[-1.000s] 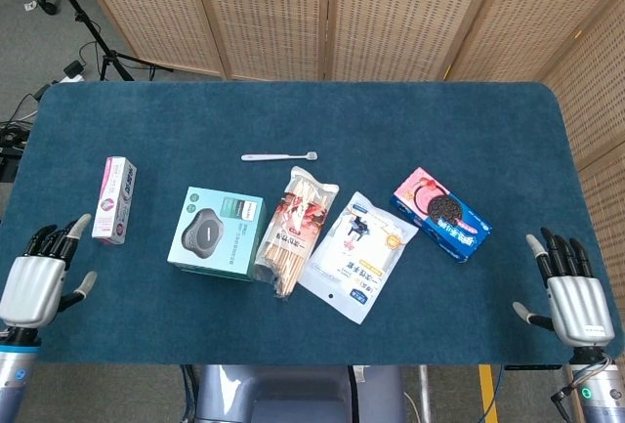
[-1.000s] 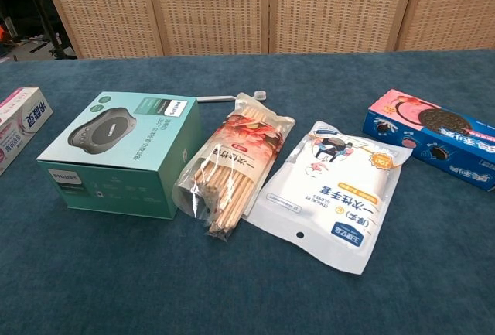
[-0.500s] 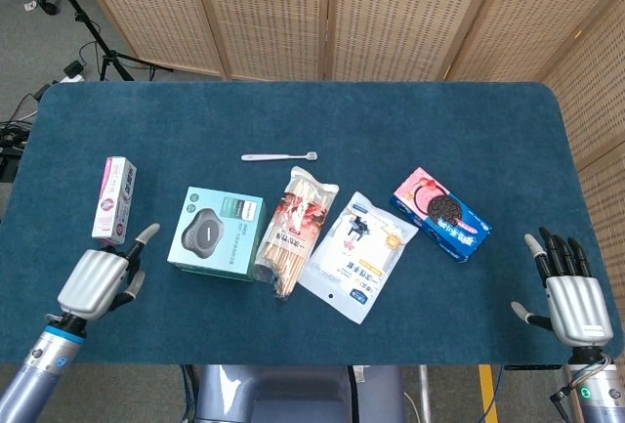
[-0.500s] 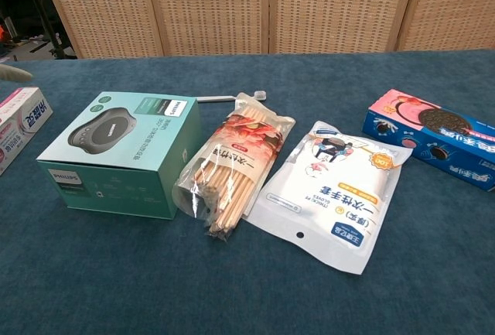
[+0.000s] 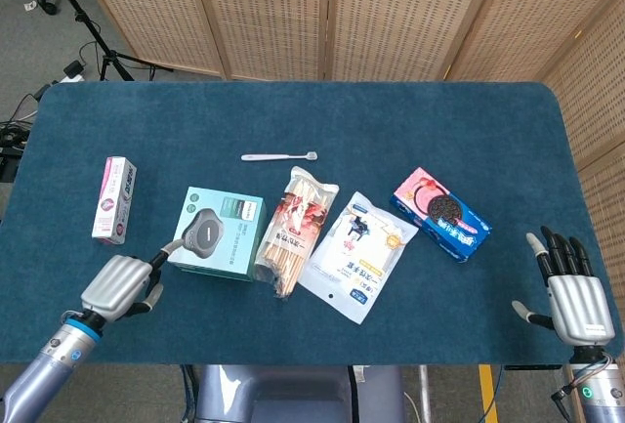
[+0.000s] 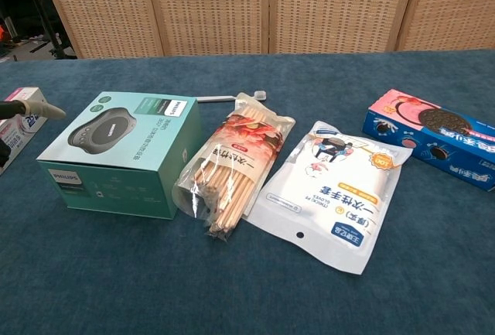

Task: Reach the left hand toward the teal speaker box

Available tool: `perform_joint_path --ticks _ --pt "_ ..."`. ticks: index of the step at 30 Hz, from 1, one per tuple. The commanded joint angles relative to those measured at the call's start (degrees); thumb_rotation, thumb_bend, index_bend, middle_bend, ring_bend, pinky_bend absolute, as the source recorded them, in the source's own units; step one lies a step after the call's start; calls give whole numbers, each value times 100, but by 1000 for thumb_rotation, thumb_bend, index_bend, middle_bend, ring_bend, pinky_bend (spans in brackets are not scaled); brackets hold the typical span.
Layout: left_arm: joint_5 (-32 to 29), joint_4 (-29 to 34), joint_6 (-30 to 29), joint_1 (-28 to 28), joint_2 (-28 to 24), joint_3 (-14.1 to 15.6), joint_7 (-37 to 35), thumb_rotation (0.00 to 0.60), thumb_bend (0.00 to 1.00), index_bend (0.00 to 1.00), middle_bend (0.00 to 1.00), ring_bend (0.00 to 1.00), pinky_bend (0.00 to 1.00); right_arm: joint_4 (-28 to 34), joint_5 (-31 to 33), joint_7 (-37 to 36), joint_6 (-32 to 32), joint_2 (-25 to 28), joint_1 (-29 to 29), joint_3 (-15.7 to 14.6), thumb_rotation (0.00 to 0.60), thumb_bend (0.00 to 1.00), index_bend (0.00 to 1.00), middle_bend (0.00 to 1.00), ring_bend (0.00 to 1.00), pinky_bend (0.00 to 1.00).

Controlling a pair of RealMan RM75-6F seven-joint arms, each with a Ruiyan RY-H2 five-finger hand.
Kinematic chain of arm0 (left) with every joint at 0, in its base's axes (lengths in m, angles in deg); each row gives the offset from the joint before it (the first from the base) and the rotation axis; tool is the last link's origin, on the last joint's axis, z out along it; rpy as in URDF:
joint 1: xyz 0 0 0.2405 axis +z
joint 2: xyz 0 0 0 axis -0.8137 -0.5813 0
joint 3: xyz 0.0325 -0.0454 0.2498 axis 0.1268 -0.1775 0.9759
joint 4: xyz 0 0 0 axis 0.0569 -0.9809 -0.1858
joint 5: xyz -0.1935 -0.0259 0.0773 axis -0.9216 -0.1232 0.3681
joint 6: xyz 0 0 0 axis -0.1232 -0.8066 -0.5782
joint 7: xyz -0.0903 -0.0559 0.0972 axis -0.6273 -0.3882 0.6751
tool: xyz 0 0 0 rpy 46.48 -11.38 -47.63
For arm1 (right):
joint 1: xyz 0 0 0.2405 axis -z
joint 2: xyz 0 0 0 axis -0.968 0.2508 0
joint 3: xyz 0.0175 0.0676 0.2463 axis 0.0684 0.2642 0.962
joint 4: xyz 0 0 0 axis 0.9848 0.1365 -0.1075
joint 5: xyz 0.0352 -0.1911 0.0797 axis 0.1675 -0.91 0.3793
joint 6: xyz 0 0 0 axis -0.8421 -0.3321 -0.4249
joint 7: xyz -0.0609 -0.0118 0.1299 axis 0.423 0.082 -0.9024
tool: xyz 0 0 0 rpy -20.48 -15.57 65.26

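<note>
Left hand (image 5: 121,287) sits low at the near-left of the blue counter (image 5: 293,120), holding nothing, fingers apart w/ one stretched toward the teal speaker box (image 5: 216,233); that fingertip is just beside the box's near-left corner, contact not clear from head view; in chest view only a fingertip (image 6: 42,108) shows at the left edge, just left of the box (image 6: 124,153) and apart from it; teal speaker box lies flat, left of centre, speaker picture facing up; just right of it, touching or nearly so, a clear bag of wooden sticks (image 5: 295,231); next right a white pouch (image 5: 356,254) w/ printed label, its left edge tucked against the stick bag; further right, apart, a blue-and-pink cookie box (image 5: 440,214) lying at an angle; behind the sticks, a small gap away, a white toothbrush (image 5: 279,156); at far left a pink-and-white toothpaste box (image 5: 114,199), near the left hand but not touching; right hand (image 5: 572,296) at near-right corner, open, fingers spread and pointing away, empty, well apart from everything.
</note>
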Motion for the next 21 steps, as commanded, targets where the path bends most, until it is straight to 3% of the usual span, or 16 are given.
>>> perform_joint_path --ticks 1,21 --pt "-121 -54 93 -63 38 7 34 600 562 0 758 732 559 -4 9 2 -17 3 -6 -2 600 156 0 0 0 0" --pt "-359 -165 222 -206 220 171 188 600 563 0 758 732 559 -27 -51 -32 77 0 32 -17 600 156 0 0 0 0"
